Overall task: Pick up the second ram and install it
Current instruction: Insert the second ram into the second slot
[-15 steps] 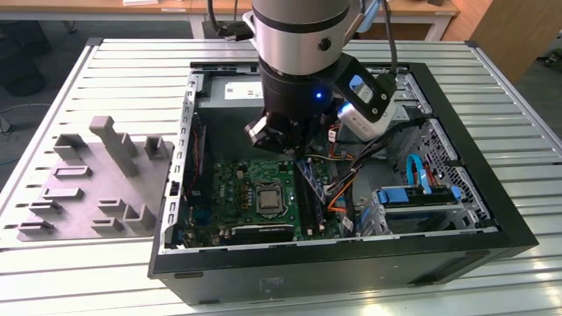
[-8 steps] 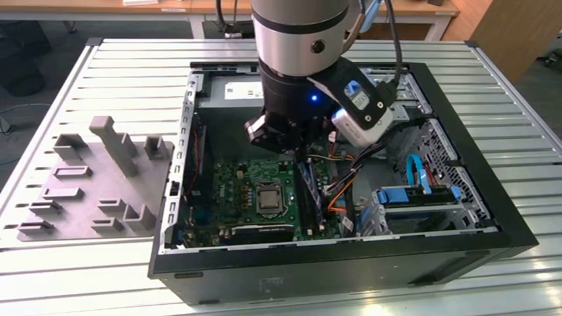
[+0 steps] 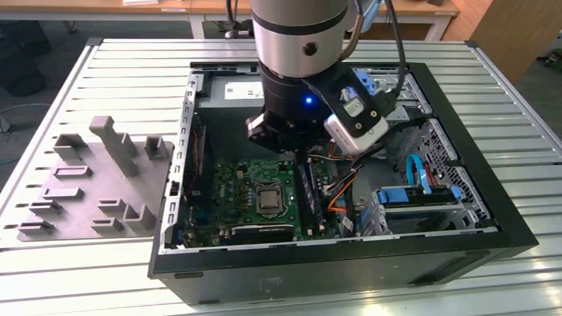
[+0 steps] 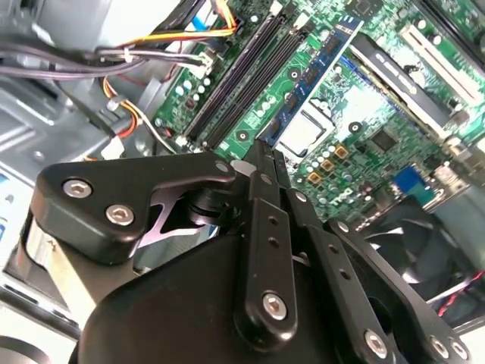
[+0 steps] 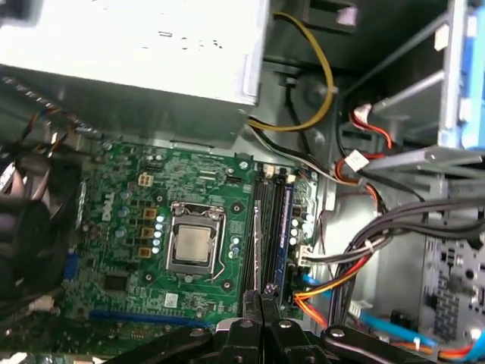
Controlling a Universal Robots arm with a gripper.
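The pincer [image 4: 262, 154] is closed on the second ram [image 4: 312, 76], beside black memory slots [image 4: 242, 83]. The first wrist view adds orange cables [image 5: 318, 312] nearby.

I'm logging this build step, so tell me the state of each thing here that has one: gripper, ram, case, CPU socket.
gripper: shut on the ram.
ram: held on edge, running along the slots; not seated.
case: lying on its side, open on top.
CPU socket: frame closed over the chip, no cooler on it.
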